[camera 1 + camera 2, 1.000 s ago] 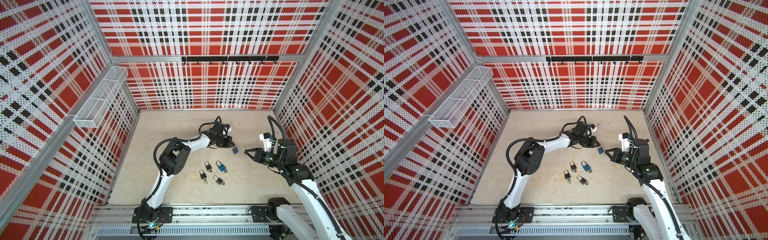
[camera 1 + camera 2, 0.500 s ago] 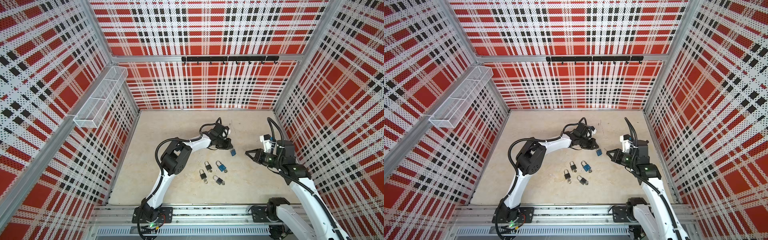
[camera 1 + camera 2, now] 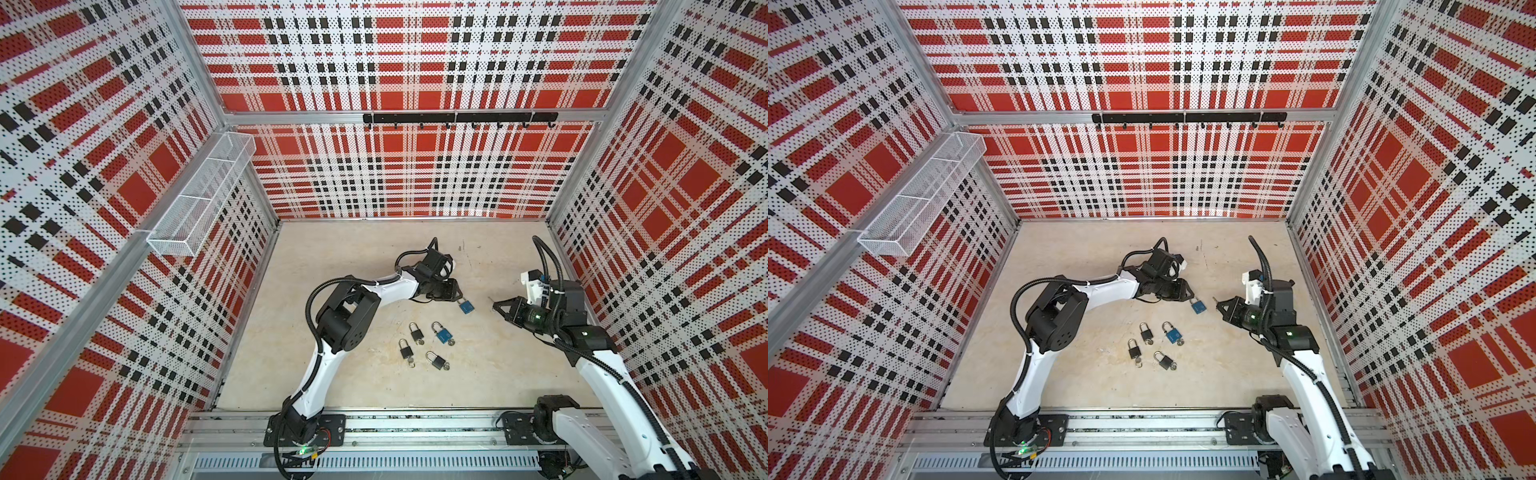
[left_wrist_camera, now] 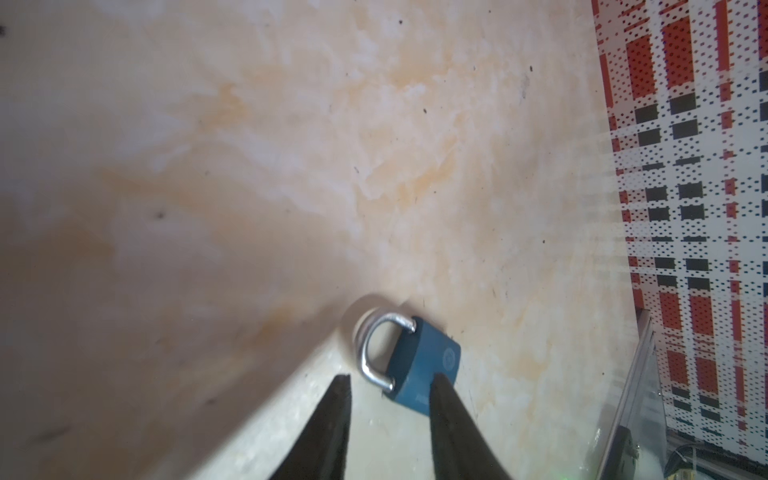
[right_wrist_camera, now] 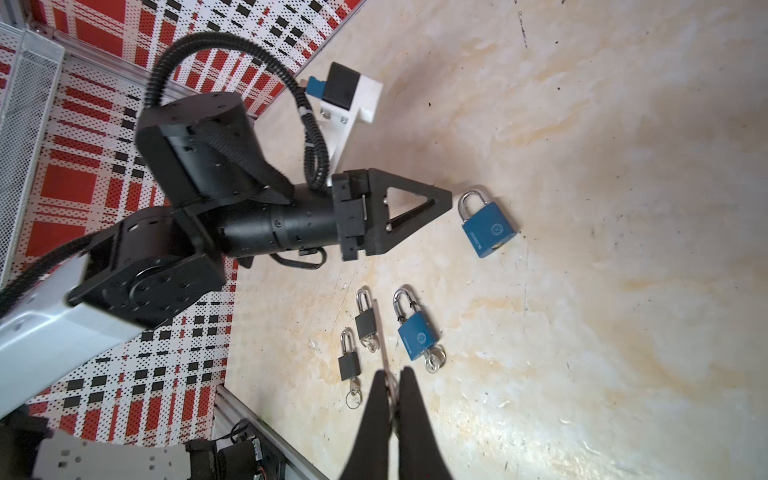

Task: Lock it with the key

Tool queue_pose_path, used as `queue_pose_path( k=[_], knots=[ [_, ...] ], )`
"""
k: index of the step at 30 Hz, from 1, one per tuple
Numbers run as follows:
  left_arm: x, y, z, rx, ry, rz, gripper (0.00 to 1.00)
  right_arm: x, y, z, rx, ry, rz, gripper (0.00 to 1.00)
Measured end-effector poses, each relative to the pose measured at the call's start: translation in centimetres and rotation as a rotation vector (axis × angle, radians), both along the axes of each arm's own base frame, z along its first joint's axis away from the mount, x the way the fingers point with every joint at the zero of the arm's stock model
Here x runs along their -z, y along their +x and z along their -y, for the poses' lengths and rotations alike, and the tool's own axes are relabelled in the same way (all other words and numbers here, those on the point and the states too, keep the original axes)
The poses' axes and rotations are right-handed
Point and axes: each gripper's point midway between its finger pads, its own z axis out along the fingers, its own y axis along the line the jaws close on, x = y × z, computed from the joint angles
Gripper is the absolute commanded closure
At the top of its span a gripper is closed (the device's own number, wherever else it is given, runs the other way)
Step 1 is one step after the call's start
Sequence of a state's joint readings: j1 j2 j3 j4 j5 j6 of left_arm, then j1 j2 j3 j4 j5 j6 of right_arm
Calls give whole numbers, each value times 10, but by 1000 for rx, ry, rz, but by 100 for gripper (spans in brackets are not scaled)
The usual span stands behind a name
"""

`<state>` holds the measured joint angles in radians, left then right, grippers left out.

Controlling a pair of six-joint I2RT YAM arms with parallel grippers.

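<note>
One blue padlock point(image 5: 490, 226), print unreadable, just beyond left jaws, apart; right jaws together on key point(image 5: 390, 384)

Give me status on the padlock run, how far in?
Looks done: the blue padlock lies on the table, shackle seemingly closed, no key in it. In hand: the right gripper is shut on a thin key; the left gripper stands open at that padlock. Left: four other padlocks carry keys; locked or not, I cannot tell.

Left tool point(image 4: 391, 377) ajar, right tool point(image 5: 393, 372) closed
</note>
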<state>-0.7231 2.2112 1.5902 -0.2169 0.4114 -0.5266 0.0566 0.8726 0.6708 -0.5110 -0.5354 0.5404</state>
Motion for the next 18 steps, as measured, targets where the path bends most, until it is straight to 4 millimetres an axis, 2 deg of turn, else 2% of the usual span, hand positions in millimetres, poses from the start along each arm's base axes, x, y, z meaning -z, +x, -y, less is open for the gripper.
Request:
queue_pose_path(
  k=[5, 9, 13, 18],
  knots=[
    [-35, 6, -28, -68, -28, 58, 64, 17, 13, 1, 11, -23, -26, 100],
    [-72, 8, -54, -127, -55, 134, 64, 40, 28, -2, 13, -55, -70, 100],
    [-108, 0, -73, -159, -81, 212, 63, 63, 41, -6, 9, -90, -104, 100],
    [-140, -15, -96, -185, -102, 285, 63, 95, 54, -11, 3, -143, -150, 100]
  ],
)
